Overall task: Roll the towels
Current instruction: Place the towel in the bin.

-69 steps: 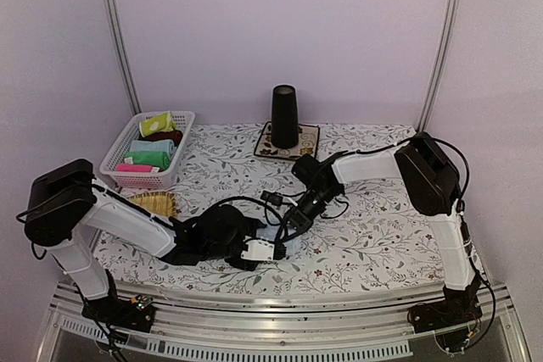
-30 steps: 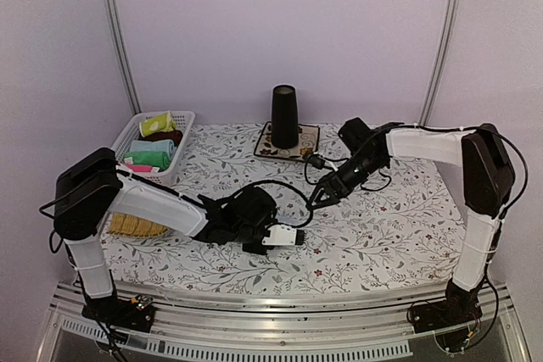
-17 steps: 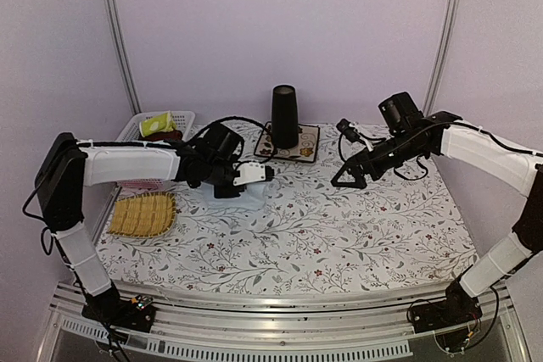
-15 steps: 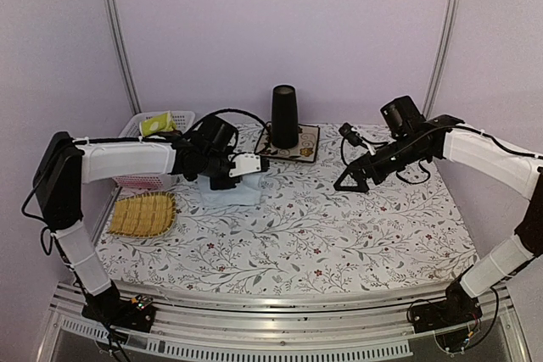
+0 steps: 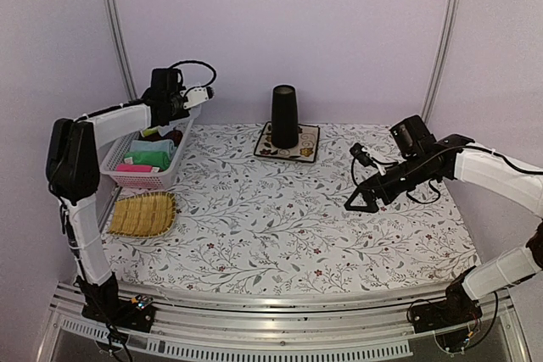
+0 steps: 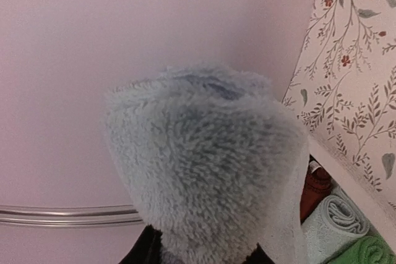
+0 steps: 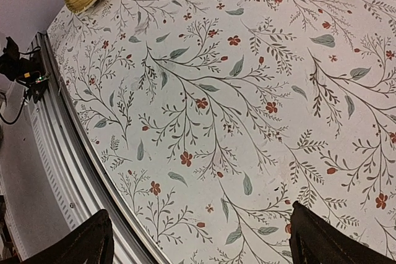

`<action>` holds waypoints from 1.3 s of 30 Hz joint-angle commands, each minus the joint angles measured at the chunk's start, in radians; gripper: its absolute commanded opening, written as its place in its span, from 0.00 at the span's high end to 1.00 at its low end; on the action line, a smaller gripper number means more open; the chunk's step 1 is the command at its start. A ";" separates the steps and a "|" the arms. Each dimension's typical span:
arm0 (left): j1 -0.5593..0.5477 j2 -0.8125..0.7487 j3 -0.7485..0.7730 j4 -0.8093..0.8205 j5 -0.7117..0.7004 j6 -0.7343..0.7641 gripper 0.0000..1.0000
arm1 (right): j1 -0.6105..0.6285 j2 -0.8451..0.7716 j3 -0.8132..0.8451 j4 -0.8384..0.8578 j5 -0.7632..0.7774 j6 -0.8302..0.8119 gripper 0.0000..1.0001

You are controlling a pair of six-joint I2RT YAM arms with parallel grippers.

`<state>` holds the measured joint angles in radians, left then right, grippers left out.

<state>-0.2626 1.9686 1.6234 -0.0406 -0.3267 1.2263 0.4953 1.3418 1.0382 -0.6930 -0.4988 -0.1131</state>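
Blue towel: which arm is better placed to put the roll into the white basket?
Left. Its tool grips the rolled blue towel, raised close to the white basket. The right tool hangs open and empty over the table, far from the basket.

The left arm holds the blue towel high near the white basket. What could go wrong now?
The light blue towel is pinched only at its base in the left gripper, so it may unroll or slip. The gripper seems near the far corner of the white basket, so a release could miss it.
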 commanded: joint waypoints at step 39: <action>0.304 -0.015 -0.201 0.207 0.280 0.306 1.00 | 0.002 0.127 0.051 -0.003 -0.035 0.034 0.01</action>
<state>0.0120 1.9263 1.3743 0.0246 -0.0597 1.5581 0.4953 1.4509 1.0592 -0.6815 -0.5121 -0.0906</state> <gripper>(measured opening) 0.263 0.988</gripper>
